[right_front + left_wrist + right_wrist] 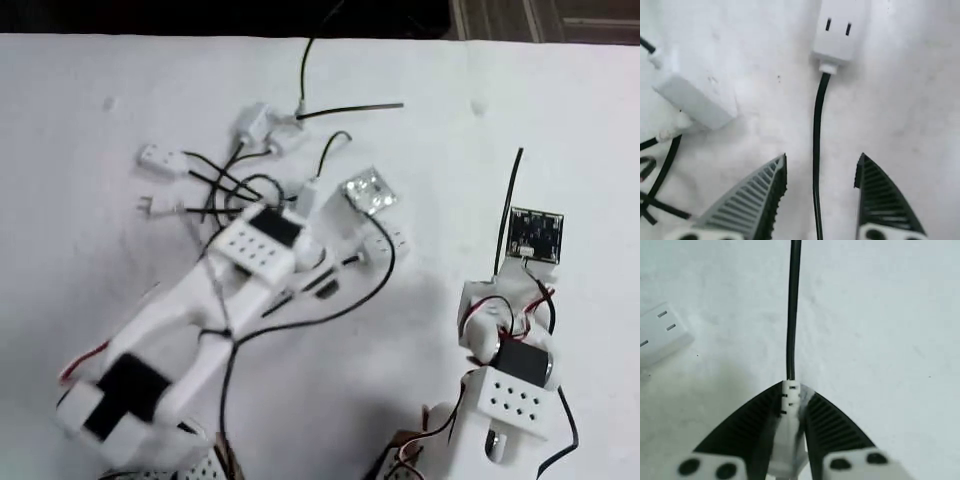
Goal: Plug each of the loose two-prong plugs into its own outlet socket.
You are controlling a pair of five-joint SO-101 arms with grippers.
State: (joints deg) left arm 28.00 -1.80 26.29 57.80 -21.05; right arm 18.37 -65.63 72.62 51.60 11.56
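Wrist views: left gripper (822, 159) open astride a black cord (816, 125) running to a white socket (840, 35); right gripper (791, 388) clamped on what looks like a white plug (789, 427).

White table (560, 100), white outlet sockets (163, 158), tangled black cords (350, 109)

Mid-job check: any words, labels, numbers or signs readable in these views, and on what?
None can be read.
Outlet socket: two slots, no print visible.
Black board, high view: any marking too small to read.
Plug in the right claw: no print visible.
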